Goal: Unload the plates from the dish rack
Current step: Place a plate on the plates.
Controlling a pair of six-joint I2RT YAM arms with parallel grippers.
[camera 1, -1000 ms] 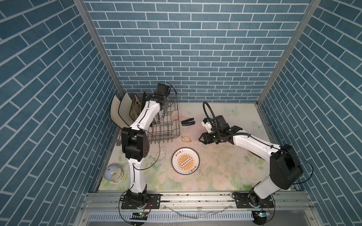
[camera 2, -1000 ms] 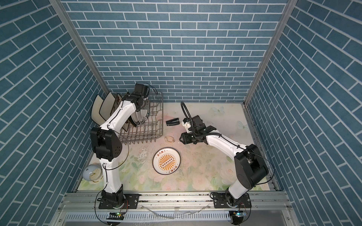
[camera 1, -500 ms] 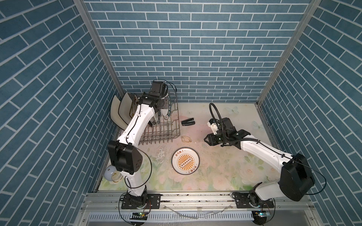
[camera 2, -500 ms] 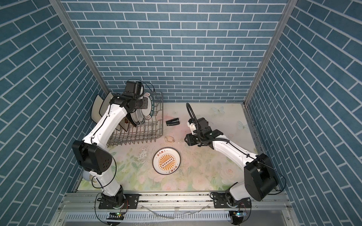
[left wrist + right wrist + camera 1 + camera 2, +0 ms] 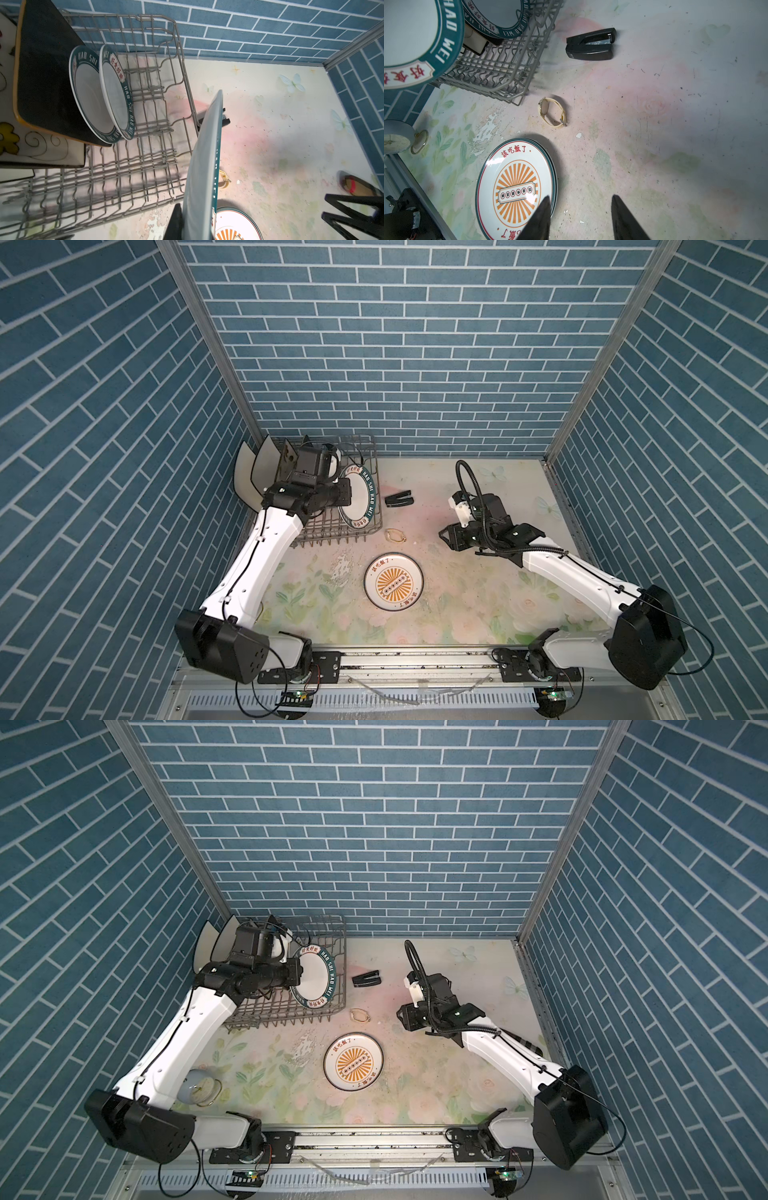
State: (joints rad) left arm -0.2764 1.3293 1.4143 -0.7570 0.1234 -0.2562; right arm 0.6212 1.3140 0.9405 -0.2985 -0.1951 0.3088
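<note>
The left fingers are clamped on the rim of a round teal-rimmed plate. It is held on edge at the right end of the dish rack, which sits at the far left of the desk. Two matching plates stand in the rack beside a black square plate. The right fingers stand apart and empty, above the desk just right of a sunburst plate lying flat.
</note>
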